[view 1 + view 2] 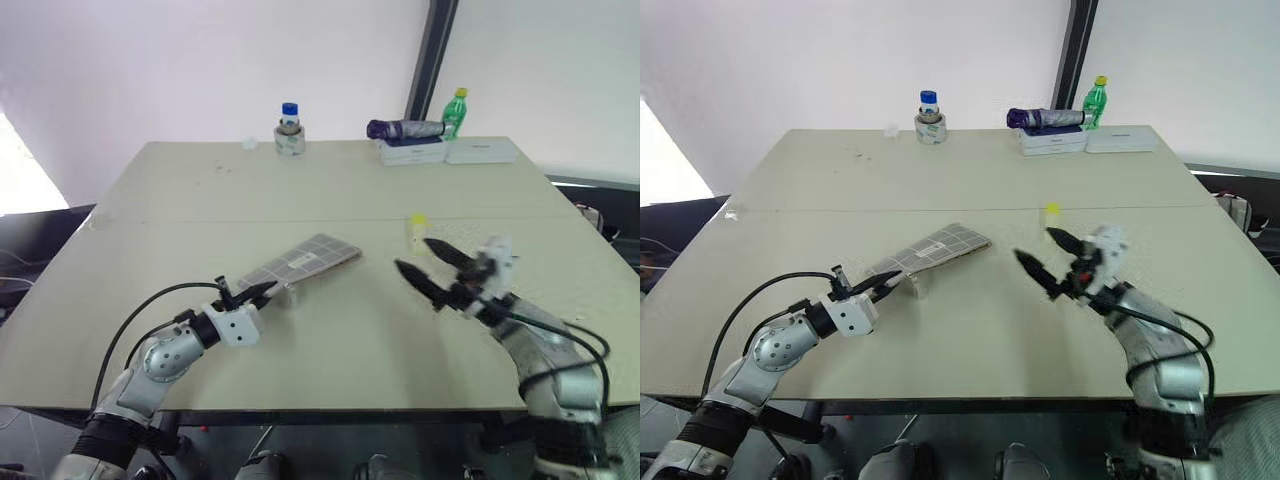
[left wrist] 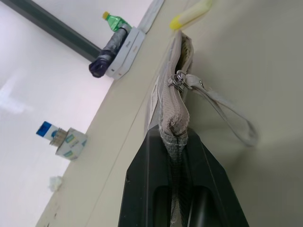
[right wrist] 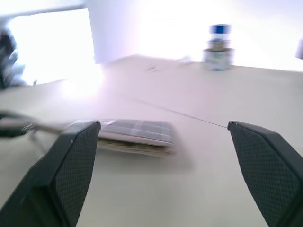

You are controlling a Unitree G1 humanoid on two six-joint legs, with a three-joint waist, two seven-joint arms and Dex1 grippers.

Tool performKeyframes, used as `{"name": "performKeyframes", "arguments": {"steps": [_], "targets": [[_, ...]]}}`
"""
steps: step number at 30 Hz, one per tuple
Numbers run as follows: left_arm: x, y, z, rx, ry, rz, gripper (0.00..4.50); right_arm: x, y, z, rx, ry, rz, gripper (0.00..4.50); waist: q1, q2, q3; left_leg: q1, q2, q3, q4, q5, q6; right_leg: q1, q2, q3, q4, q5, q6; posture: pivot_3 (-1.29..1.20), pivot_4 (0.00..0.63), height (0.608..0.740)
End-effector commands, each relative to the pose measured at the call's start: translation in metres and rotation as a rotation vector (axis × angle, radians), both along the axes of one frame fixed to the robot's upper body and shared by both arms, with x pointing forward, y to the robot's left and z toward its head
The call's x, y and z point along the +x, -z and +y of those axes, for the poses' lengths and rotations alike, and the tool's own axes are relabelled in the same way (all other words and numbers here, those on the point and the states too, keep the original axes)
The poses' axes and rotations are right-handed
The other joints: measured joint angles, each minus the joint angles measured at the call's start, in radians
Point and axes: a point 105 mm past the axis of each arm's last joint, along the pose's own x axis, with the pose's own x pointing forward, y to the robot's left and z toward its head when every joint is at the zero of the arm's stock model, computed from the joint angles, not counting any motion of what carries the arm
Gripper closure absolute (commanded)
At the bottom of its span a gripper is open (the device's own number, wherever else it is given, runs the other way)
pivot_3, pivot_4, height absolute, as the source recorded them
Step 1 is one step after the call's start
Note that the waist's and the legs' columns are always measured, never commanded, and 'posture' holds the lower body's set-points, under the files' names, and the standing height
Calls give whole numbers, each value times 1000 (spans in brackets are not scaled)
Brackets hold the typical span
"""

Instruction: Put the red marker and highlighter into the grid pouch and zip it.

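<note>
Beside highlighter (image 1: 417, 229): right end effector (image 1: 422, 257).

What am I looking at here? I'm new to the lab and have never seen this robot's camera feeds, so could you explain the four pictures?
These come from a humanoid robot with two arms, each ending in a two-fingered black gripper. The two wide pictures are taken from its head, looking down over a beige table. The other two come from cameras on its wrists, looking along the fingers.

The left gripper is shut on one end of the grid pouch, a flat grey pouch with white lines; the left wrist view shows its zipper edge pinched between the fingers. The right gripper is wide open and holds nothing.

The highlighter, with its yellow cap, lies on the table beyond the right gripper. At the far edge are a blue-capped jar, a green bottle, white boxes and a dark purple bundle.
</note>
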Motion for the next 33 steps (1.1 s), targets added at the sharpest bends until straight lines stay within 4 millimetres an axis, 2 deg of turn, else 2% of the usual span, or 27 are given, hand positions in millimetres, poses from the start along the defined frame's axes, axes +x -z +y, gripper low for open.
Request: {"name": "performKeyframes", "arguments": {"steps": [1, 3, 5, 7, 9, 15, 22, 27, 33], "targets": [[-1, -9, 8, -43, -17, -33, 4500, -21, -1, -19, 3, 114, -76, 20, 1, 0, 0, 0, 0, 0, 0, 0, 0, 0, 0, 0, -1, 0, 0, 0, 150, 740], [-1, -9, 11, -39, -22, -35, 4500, -35, 2, -18, -13, 142, -98, 20, -7, 0, 0, 0, 0, 0, 0, 0, 0, 0, 0, 1, -1, 0, 0, 0, 150, 740], [0, -9, 13, -46, -30, -35, 4500, -40, 8, -29, -41, 258, -100, 20, -13, 0, 0, 0, 0, 0, 0, 0, 0, 0, 0, 1, -1, 0, 0, 0, 150, 740], [0, -10, 14, -49, -31, -36, 4500, -46, 25, -42, -117, 371, -57, 20, -12, 0, 0, 1, 0, 0, 0, 0, 0, 0, 0, 1, -1, 0, 0, 0, 150, 740], [1, -10, 13, -47, -25, -34, 4500, -49, 36, -43, -177, 403, -26, 20, -10, 0, 0, 1, 0, -1, 0, 0, 0, 0, 0, 1, -1, 0, 0, 0, 150, 740], [3, -11, 10, -43, -15, -40, 4500, -40, 42, -60, -219, 510, 0, 20, -10, 0, 0, 1, 0, -1, 0, 0, 0, 0, 0, 1, -1, 0, 0, 0, 150, 740], [4, -11, 10, -41, -15, -40, 4500, -32, 51, -79, -179, 580, 62, 20, -10, 0, 0, 1, -1, -1, 0, 0, 0, 0, 0, 1, -1, 0, 0, 0, 150, 740], [2, -9, 6, -40, 1, -27, 4500, 6, 35, -83, -236, 514, 101, 20, -16, 1, 0, 1, 0, 0, 1, 0, 0, 0, 0, 2, -1, 0, 0, 0, 150, 740], [2, -9, 2, -39, 7, -32, 4500, 47, 35, -93, -302, 508, 265, 20, -10, 0, 0, 1, 0, 0, 1, 0, 0, 0, 1, 2, 0, 0, -1, 0, 150, 740]]}}
